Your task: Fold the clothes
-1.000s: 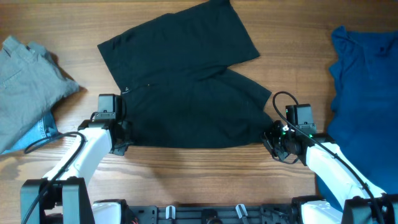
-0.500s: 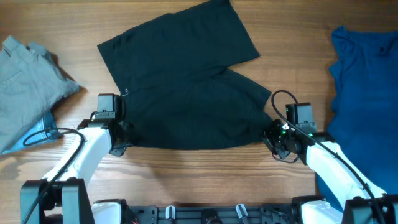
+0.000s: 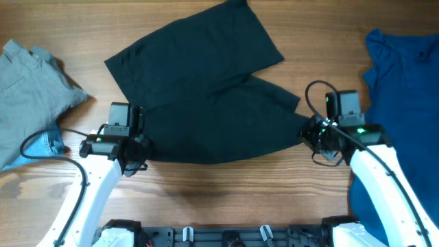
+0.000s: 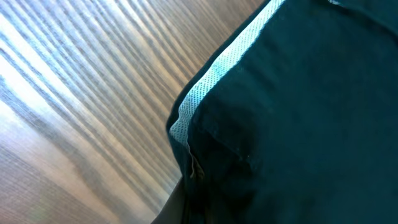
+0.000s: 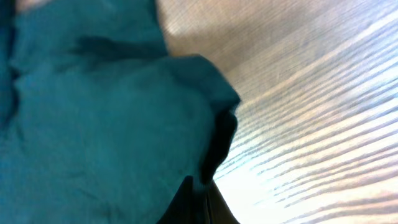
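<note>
Black shorts (image 3: 206,89) lie spread across the middle of the wooden table. My left gripper (image 3: 137,140) is shut on the shorts' near left corner; the left wrist view shows the dark cloth (image 4: 292,112) with a pale inner hem lifted off the wood. My right gripper (image 3: 310,134) is shut on the near right corner; the right wrist view shows the cloth (image 5: 106,118) bunched at the fingers. The fingertips themselves show at the bottom of the right wrist view.
A folded grey garment (image 3: 31,86) over a bit of blue denim (image 3: 46,143) lies at the left edge. A blue shirt (image 3: 405,89) lies crumpled at the right edge. Bare wood (image 3: 219,192) runs along the front.
Both grippers have moved up, lifting the shorts' near edge. The near edge is now raised at its corners.
</note>
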`<state>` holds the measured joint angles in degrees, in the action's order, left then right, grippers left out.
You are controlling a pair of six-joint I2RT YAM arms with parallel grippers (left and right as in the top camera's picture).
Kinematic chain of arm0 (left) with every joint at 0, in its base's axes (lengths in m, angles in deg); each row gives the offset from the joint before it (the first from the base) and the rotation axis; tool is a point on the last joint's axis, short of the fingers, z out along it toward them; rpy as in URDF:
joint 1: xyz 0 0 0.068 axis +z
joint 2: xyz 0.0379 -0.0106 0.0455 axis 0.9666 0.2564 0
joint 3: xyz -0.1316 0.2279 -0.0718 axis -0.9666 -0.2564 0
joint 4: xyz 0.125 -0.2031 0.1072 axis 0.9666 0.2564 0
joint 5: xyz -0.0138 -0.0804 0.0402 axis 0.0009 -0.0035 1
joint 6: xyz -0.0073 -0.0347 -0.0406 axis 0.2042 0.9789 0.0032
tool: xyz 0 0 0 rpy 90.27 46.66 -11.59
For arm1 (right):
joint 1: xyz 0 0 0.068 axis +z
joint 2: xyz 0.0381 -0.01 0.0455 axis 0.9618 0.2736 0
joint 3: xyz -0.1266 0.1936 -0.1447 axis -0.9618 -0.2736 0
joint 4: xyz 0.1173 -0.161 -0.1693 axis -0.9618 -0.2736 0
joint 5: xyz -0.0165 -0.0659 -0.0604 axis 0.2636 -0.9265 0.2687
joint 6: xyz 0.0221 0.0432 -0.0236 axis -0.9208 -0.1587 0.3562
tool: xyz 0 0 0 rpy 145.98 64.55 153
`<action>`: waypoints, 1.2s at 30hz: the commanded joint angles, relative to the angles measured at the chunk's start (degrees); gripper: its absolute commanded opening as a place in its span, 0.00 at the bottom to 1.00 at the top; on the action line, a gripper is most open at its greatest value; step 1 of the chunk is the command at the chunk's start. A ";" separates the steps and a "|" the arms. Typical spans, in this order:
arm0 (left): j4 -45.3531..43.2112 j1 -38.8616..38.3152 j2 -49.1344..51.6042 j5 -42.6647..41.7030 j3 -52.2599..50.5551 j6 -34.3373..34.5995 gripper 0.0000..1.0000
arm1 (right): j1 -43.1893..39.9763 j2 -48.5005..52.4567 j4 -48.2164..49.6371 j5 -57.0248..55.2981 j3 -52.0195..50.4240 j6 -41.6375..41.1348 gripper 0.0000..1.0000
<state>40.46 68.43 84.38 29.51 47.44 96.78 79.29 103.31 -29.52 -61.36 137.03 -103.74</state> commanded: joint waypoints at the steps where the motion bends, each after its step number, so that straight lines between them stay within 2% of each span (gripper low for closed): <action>1: 5.92 -4.83 -1.11 -0.35 5.86 -3.67 0.04 | -2.43 -1.49 -6.45 -5.73 8.57 5.51 0.04; 7: 13.70 -10.01 -1.11 -0.50 13.49 -3.65 0.04 | -10.54 -2.45 -16.02 -6.14 18.99 10.34 0.04; 12: 17.05 -15.85 -1.11 -0.70 19.08 -3.67 0.04 | -15.80 -4.28 -16.46 -6.97 25.22 15.74 0.04; 15: 17.20 -17.66 -1.11 -2.03 19.93 -3.65 0.04 | -16.24 -4.04 -15.85 -6.47 30.14 20.02 0.04; 20: 14.80 -13.20 -1.11 -2.19 19.93 -3.43 0.04 | -16.24 -1.68 -7.43 -0.28 32.81 25.51 0.04; 26: 2.58 -2.16 0.33 -4.04 19.91 -1.49 0.04 | -14.34 4.92 10.14 6.23 32.81 25.83 0.04; 30: -4.57 1.64 5.07 -6.69 19.91 -0.72 0.04 | -10.03 10.91 16.83 6.21 32.81 25.88 0.04; 36: -8.50 3.04 15.15 -5.20 19.91 1.11 0.04 | -5.16 21.03 23.91 6.19 32.81 25.79 0.04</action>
<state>33.16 70.50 93.91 20.88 67.14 96.65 72.58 119.31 -8.39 -52.72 168.07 -79.00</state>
